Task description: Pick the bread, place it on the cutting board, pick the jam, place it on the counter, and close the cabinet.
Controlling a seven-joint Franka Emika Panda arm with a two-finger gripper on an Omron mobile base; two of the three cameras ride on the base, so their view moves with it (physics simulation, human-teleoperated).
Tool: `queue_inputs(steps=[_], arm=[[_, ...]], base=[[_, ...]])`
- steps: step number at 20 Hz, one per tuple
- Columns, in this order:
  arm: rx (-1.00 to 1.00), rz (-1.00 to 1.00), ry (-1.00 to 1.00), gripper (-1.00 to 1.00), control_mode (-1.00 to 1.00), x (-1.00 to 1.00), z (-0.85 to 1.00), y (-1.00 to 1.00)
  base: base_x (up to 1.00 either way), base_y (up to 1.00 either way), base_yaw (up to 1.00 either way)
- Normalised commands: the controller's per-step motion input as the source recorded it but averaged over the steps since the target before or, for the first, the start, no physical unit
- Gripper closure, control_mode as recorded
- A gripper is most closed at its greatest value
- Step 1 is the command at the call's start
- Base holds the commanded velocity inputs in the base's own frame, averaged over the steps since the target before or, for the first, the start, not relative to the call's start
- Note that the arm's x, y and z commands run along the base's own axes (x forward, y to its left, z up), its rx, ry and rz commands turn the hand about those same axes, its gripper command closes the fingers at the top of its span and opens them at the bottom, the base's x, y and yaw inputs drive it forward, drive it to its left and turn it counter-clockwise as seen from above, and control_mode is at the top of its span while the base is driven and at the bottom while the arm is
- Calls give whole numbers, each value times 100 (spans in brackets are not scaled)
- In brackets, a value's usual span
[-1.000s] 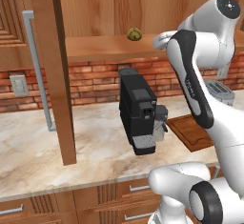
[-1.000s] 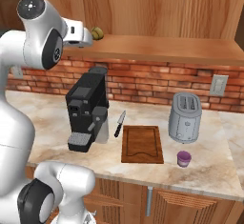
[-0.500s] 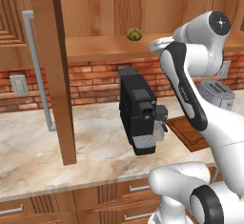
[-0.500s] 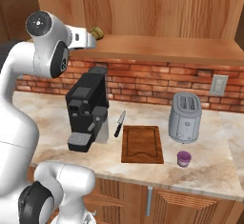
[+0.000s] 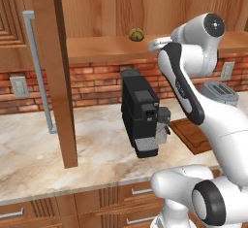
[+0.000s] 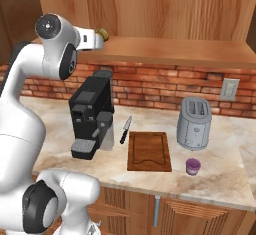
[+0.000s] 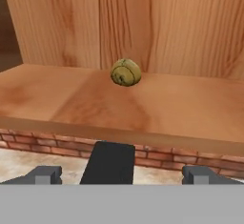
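Since the earlier frames the arm has swung its hand down and toward the open cabinet [image 5: 145,8], so the wrist now sits level with the shelf; nothing on the worktop has shifted. Gripper [image 7: 121,174] points straight into the cabinet, jaws spread wide, nothing between them, fingertips [image 7: 45,174] standing well apart at the bottom of the hand view.

Bread [image 7: 126,72] rests on the cabinet's shelf, toward the back panel, ahead of the gripper and clear of it. Left base view shows the same bread [image 5: 136,34] just beside the hand's tip; right base view has it [image 6: 102,32] peeking past the wrist.

Cabinet door [image 5: 53,67] stands open, edge-on to the left camera, its silver bar handle [image 5: 38,72] facing left.

On the counter [image 6: 220,171]: black coffee machine [image 6: 92,114], knife [image 6: 125,129] just left of the cutting board [image 6: 149,150], board bare. Toaster [image 6: 195,123] behind the board's right corner. Jam [image 6: 193,166] stands upright on the counter in front of the toaster, near the board's right edge, not touching it.
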Motion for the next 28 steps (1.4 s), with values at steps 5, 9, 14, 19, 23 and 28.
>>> queue_inputs(steps=[5,9,14,19,23,28], arm=[[0,0,1,-100,-100,28,5,0],[0,0,0,-100,-100,29,1,0],[0,0,2,-100,-100,28,1,0],[0,0,8,-100,-100,22,0,0],[0,0,14,-100,-100,14,0,0],[0,0,7,-100,-100,13,0,0]], base=[[0,0,0],[0,0,0],[0,0,0],[0,0,0],[0,0,0],[0,0,0]])
